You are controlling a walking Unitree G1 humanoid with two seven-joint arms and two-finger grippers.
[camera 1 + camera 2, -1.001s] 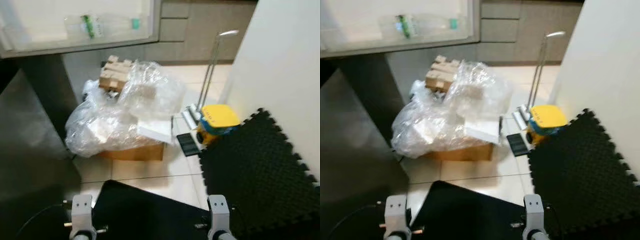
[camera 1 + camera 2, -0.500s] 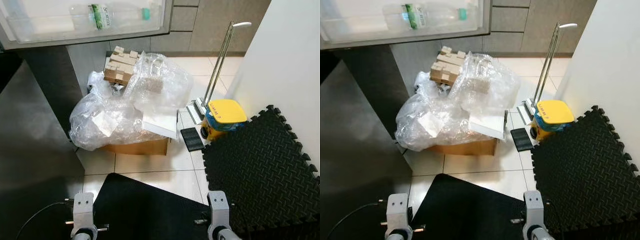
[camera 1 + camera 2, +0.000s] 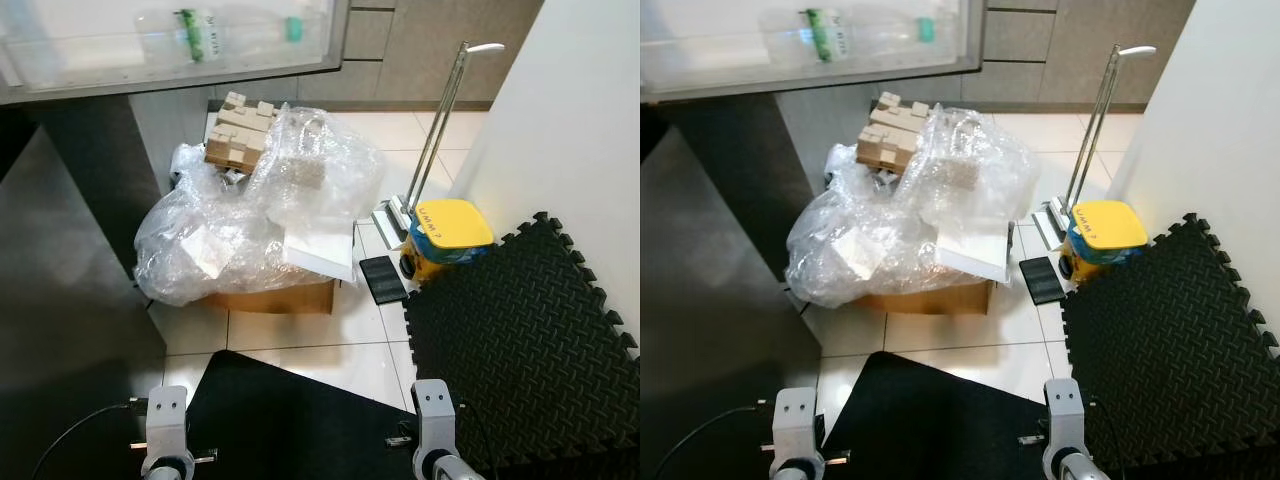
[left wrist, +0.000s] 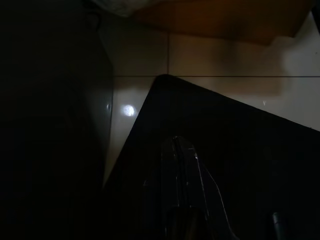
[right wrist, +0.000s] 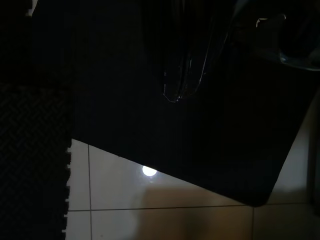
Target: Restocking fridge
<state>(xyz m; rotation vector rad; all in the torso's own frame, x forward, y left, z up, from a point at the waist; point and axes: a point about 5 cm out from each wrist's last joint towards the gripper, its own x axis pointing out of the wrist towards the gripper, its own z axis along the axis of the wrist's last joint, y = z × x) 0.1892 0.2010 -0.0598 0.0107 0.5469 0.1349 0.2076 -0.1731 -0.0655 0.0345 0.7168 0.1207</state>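
1. Clear plastic wrap (image 3: pixel 250 225) billows in a heap over a cardboard box (image 3: pixel 275 297) at the centre of the head views, on pale floor tiles (image 3: pixel 300 335).
2. At the upper centre, behind the heap, sits a stack of small tan cartons (image 3: pixel 236 133).
3. A white flat slab (image 3: pixel 322 248) leans on the right side of the plastic, just beside the box's edge.
4. Across the upper left runs the open fridge door shelf (image 3: pixel 170 75), and a clear bottle with a green label (image 3: pixel 225 31) lies on its side in it.
5. A dark steel fridge panel (image 3: pixel 65 270) takes up the left of the frame.
6. To the right of the box stands a yellow-lidded tub with a separate metal-handled tool standing behind it; a small black pad (image 3: pixel 380 278) lies just beside it.
7. Black foam puzzle mats (image 3: pixel 520 330) cover the lower right, and a smooth black mat (image 3: pixel 290 420) lies at the lower centre.
8. The left arm (image 3: pixel 167 440) and right arm (image 3: pixel 432 435) hang low at the bottom edge.
9. In the dark wrist views, the left gripper (image 4: pixel 182 200) and right gripper (image 5: pixel 185 75) hang over the black mat, each holding nothing; I cannot tell whether their fingers are parted or closed.
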